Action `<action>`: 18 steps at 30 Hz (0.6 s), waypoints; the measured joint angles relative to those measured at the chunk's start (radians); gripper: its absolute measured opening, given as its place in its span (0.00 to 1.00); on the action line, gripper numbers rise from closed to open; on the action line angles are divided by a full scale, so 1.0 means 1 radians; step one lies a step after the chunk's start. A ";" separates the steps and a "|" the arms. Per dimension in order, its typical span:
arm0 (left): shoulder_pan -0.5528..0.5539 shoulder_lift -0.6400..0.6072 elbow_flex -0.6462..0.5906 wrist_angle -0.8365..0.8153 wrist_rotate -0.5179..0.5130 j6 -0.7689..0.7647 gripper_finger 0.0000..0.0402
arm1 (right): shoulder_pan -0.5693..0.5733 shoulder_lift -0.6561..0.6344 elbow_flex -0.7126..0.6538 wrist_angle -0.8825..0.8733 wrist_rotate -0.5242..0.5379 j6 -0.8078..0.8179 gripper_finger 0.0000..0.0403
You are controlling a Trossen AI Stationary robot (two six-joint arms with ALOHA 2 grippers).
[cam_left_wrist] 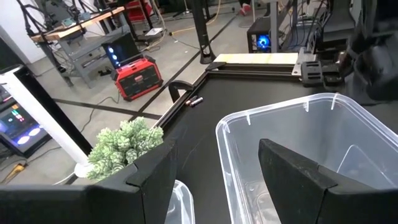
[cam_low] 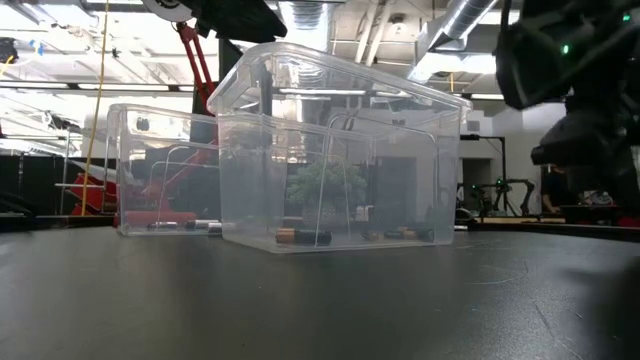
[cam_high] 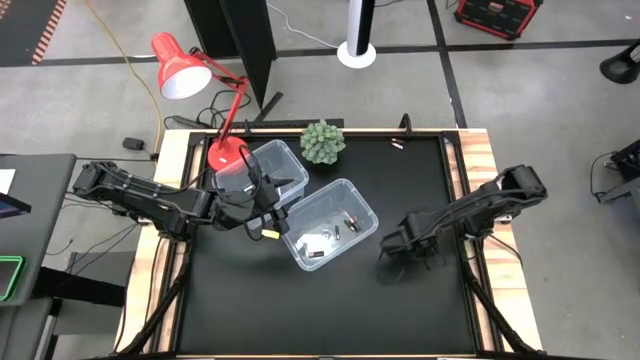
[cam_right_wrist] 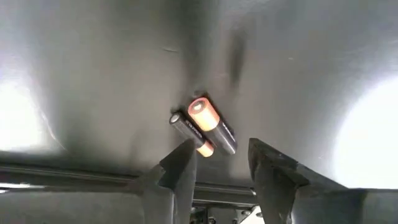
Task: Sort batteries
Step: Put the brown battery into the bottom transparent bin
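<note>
Two dark batteries with copper ends (cam_right_wrist: pixel 205 127) lie side by side on the black table. My right gripper (cam_right_wrist: pixel 221 158) hangs open just over them, pointing steeply down, right of the bins (cam_high: pixel 392 248). Whether a fingertip touches them I cannot tell. A nearer clear bin (cam_high: pixel 330 222) holds several batteries (cam_low: pixel 303 237); more batteries (cam_low: pixel 190 225) lie in the farther clear bin (cam_high: pixel 270 168). My left gripper (cam_left_wrist: pixel 214 180) waits open above the gap between the two bins (cam_high: pixel 272 218), with nothing between its fingers.
A small green plant (cam_high: pixel 322 142) stands behind the bins, and a red desk lamp (cam_high: pixel 180 68) leans in at the far left. A small dark thing (cam_high: pixel 397 145) lies by the far edge. Bare black tabletop (cam_high: pixel 330 310) spreads toward the near edge.
</note>
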 joint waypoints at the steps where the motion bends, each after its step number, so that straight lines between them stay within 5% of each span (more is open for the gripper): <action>1: 0.000 0.000 0.000 0.000 0.000 0.003 0.55 | 0.000 0.017 0.000 -0.001 0.000 -0.006 0.40; 18: 0.000 0.000 0.000 -0.002 0.000 0.034 0.55 | 0.034 0.181 0.000 0.016 0.013 -0.027 0.40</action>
